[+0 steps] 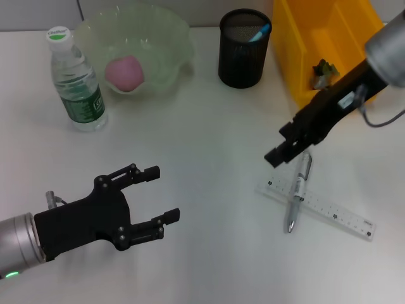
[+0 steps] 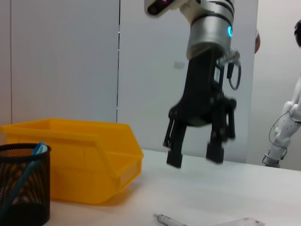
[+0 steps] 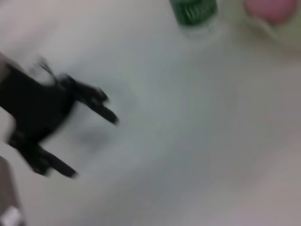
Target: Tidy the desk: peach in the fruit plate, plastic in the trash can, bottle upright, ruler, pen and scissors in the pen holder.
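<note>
On the desk (image 1: 209, 126), right side: pen (image 1: 299, 193) lying crosswise on ruler (image 1: 323, 210).
Right gripper (image 1: 283, 147) just above pen's upper end, fingers spread, empty. Left gripper (image 1: 166, 194) near left, spread, empty. Peach (image 1: 124, 73) in fruit plate (image 1: 171, 28), bottle (image 1: 74, 79) upright, pen holder (image 1: 243, 50) beside yellow bin (image 1: 297, 38).

This looks like a robot lab. A plain white table (image 1: 209, 126) stands by bare pale wall panels (image 2: 61, 56), and another white robot (image 2: 287, 127) stands at the far right.
</note>
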Action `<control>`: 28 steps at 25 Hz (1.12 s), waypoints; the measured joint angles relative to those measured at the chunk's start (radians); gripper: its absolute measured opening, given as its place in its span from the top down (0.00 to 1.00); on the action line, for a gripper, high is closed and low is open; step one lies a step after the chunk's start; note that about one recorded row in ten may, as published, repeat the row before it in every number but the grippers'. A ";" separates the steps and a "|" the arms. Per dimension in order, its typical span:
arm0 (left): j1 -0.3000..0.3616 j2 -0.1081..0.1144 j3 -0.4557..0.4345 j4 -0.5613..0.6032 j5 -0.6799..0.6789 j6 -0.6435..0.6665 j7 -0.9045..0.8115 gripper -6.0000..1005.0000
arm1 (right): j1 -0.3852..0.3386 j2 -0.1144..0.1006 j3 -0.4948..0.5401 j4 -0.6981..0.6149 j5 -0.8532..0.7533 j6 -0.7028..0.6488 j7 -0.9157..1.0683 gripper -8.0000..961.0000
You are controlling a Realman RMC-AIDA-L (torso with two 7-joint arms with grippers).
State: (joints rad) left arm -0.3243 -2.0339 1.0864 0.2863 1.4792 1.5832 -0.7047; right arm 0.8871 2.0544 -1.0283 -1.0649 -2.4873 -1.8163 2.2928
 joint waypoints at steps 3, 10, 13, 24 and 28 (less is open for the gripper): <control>0.002 0.001 -0.004 0.001 0.000 -0.003 -0.001 0.20 | -0.007 0.031 -0.081 -0.051 -0.088 0.027 0.066 0.19; 0.004 0.000 -0.007 0.001 -0.001 -0.017 -0.002 0.20 | -0.041 0.028 -0.305 -0.073 -0.102 0.104 0.209 0.19; 0.004 -0.001 -0.007 0.000 -0.001 -0.022 -0.002 0.20 | -0.045 0.030 -0.369 -0.073 -0.104 0.124 0.236 0.19; 0.006 -0.003 -0.007 0.000 0.000 -0.035 0.004 0.20 | -0.081 0.033 -0.547 -0.073 -0.107 0.246 0.280 0.18; 0.007 -0.003 -0.006 -0.001 0.000 -0.035 0.004 0.20 | -0.087 0.034 -0.586 -0.063 -0.104 0.281 0.288 0.18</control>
State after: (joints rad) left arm -0.3175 -2.0372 1.0799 0.2856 1.4787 1.5478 -0.7008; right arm 0.8004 2.0882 -1.6146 -1.1277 -2.5912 -1.5349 2.5809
